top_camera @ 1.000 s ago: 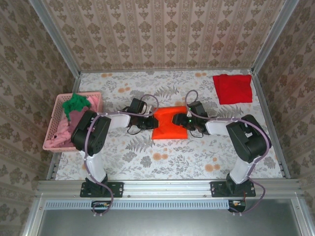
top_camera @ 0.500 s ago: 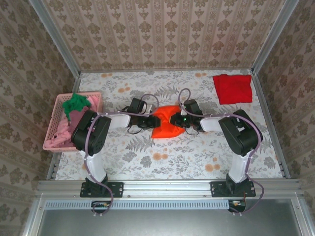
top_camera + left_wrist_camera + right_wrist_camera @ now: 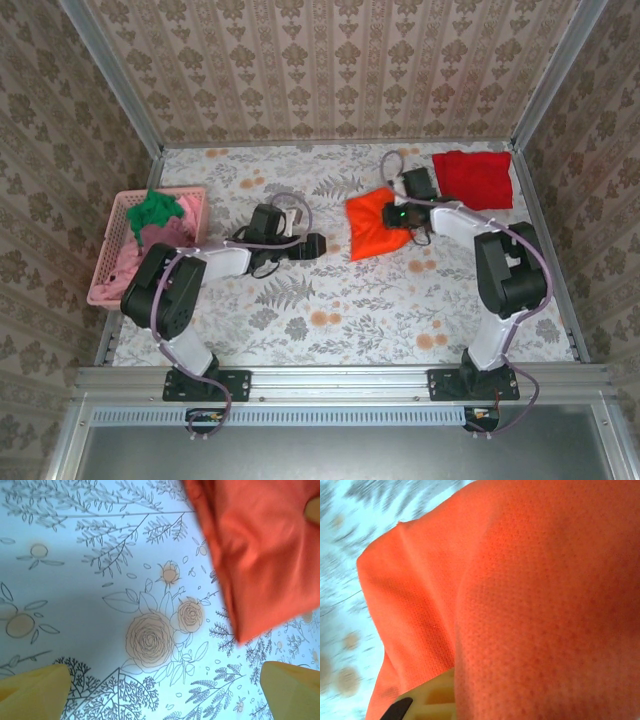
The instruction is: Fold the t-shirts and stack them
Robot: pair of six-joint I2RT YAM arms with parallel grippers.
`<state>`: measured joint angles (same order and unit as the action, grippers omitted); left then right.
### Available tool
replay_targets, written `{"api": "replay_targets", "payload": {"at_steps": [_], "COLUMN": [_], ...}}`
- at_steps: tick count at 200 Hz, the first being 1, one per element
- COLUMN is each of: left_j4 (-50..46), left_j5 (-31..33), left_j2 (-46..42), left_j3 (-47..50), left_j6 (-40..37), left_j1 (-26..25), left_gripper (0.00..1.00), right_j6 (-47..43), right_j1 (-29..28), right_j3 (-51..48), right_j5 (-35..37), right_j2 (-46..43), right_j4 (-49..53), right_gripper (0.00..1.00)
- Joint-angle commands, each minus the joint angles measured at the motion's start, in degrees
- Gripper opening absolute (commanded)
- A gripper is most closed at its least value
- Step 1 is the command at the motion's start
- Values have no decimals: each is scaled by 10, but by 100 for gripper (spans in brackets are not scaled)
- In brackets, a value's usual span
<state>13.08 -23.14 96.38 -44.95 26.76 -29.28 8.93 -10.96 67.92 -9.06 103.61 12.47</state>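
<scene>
- Fingers (image 3: 35, 690) of the left gripper (image 3: 312, 244): spread wide with nothing between them. The left wrist view has bare table (image 3: 330, 320) beneath. This gripper sits left of centre, apart from the cloth.
- Orange shirt (image 3: 372, 222): right of centre, bunched and hung from its right side, one corner pointing down and left. I cannot tell whether that corner touches the table.
- Right gripper (image 3: 400, 215): clamped on the orange shirt's right side. In the right wrist view the cloth drapes over one finger (image 3: 432, 700).
- Red shirt (image 3: 472, 180): folded flat at the far right corner, just beside the right gripper. It appears apart from the orange cloth.
- Step in hand, as judged: carrying the orange shirt onto the red shirt to stack it.
- Recommended:
  - Raise the load until the low corner clears the table, since dragging risks undoing the fold.
  - Lay the trailing corner down first and draw the cloth flat across the red shirt.
  - Square the edges, and release only once the cloth rests fully.
  - The left gripper may be needed to smooth the bunching.
</scene>
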Motion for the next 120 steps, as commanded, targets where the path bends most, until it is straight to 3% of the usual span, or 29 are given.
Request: {"api": "replay_targets", "payload": {"at_steps": [1, 57, 120], "left_j4": [37, 60, 51], "left_j5": [3, 6, -5], "left_j2": [-7, -12, -15], "left_j3": [2, 0, 4], "left_j6": [-60, -110, -115], "left_j1": [-10, -25, -28], "left_gripper": [100, 100, 100], "right_j6": [-86, -191, -258], "right_j1": [38, 131, 179], "right_j3": [56, 241, 442], "right_j5": [31, -11, -86], "right_j2": [3, 95, 174], "right_j4": [53, 142, 281], "right_gripper": [0, 0, 0]}}
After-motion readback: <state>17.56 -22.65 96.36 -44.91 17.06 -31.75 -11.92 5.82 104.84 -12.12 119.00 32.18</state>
